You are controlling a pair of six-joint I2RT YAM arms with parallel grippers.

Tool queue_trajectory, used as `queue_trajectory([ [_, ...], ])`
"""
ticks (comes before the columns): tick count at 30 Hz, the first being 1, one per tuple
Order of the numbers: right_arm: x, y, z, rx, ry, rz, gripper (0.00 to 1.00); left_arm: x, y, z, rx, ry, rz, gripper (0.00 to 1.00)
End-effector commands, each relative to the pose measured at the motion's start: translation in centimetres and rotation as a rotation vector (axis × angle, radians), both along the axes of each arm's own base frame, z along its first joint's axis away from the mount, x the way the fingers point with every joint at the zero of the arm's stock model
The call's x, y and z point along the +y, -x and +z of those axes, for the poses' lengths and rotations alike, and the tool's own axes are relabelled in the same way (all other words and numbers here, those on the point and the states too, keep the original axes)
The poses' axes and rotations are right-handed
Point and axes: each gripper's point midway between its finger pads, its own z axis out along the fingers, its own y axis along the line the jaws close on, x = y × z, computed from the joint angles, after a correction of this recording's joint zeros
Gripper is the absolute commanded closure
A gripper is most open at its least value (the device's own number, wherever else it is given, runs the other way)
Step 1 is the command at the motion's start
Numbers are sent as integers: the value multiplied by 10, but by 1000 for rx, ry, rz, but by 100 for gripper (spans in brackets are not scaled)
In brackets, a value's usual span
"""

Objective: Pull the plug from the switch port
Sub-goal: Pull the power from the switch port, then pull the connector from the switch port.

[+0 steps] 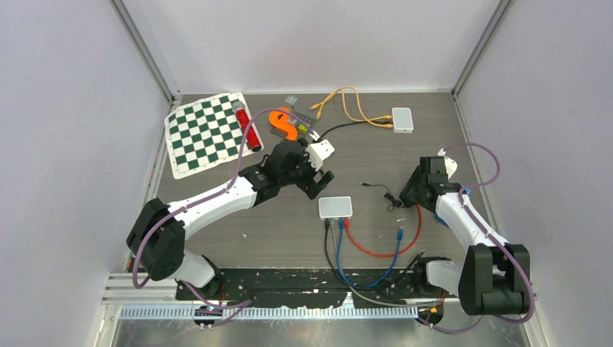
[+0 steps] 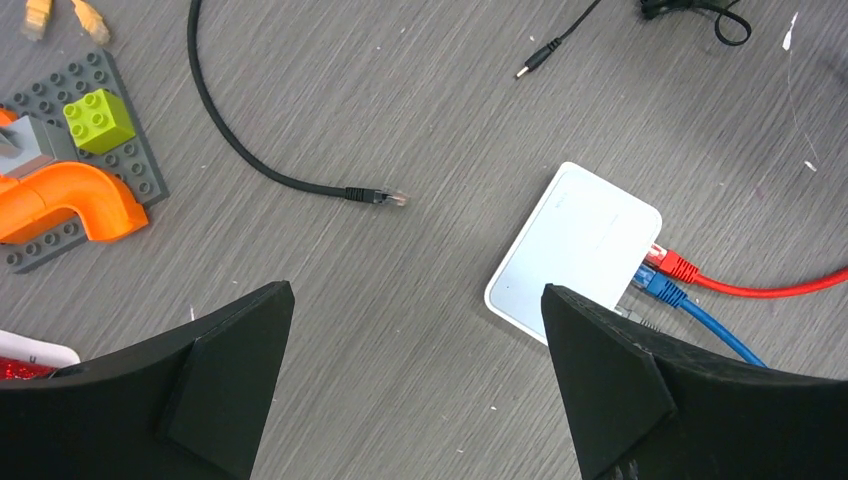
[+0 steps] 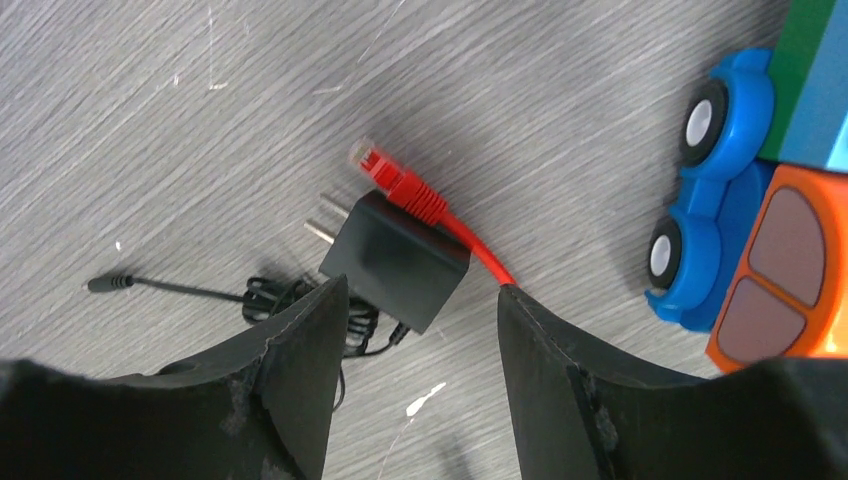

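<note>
From above, the small white plastic network switch (image 1: 335,207) lies mid-table. Black, blue and red cables (image 1: 376,253) run from its near edge. The left gripper (image 1: 312,177) hangs just beyond the switch, to its left, and the right gripper (image 1: 409,194) is well off to the switch's right.

From the left wrist, the fingers (image 2: 230,380) are spread wide with nothing between them. The red plug (image 2: 675,265) and blue plug (image 2: 660,288) are both seated in the switch's ports. A loose black cable end (image 2: 375,196) lies left of the switch.

From the right wrist, the fingers are partly spread and empty, over a black power adapter (image 3: 395,262) and a free red connector (image 3: 392,178); the switch is out of view.

As I judge it, no seated plug has been pulled yet. The approach, the grip and the pull are all left to do.
</note>
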Motion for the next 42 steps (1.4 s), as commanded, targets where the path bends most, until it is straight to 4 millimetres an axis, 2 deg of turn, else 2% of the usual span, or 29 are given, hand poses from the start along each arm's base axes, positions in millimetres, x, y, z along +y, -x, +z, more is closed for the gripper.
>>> queue_trajectory([
  [1, -9, -28, 15, -61, 15, 37, 37, -1, -13, 28, -65, 100, 57, 0],
  [6, -7, -44, 5, -71, -17, 89, 37, 2, -13, 30, -68, 109, 65, 1],
  [10, 11, -46, -7, -53, -122, 149, 37, 3, -14, 30, -72, 102, 65, 0],
  [14, 32, -40, -6, -97, -224, 184, 37, 4, -14, 27, -66, 101, 69, 0],
  [22, 39, -26, 0, -116, -251, 212, 37, -2, -15, 17, -38, 94, 49, 0],
  [25, 36, -27, 19, -145, -211, 242, 36, -3, -14, 10, -15, 63, 33, 0],
  [28, 41, -31, 56, -248, -182, 333, 35, -1, -11, -5, 19, 9, 13, 1],
  [29, 44, -30, 62, -264, -182, 358, 33, 2, -13, -7, 19, -8, 29, 1],
  [31, 58, -27, 79, -306, -229, 420, 30, 16, -16, -1, 1, -7, 110, 0],
  [32, 61, -26, 85, -321, -244, 434, 30, 19, -21, 15, -67, 48, 141, 0],
  [35, 82, -19, 94, -348, -356, 479, 29, 32, -22, 48, -216, 183, 198, 0],
  [38, 102, -10, 97, -393, -455, 537, 28, 39, -22, 61, -243, 187, 222, 0],
  [41, 118, -1, 99, -403, -525, 587, 27, 35, -23, 55, -165, 131, 208, 1],
  [42, 123, 3, 95, -390, -537, 601, 27, 31, -20, 44, -123, 94, 183, 1],
])
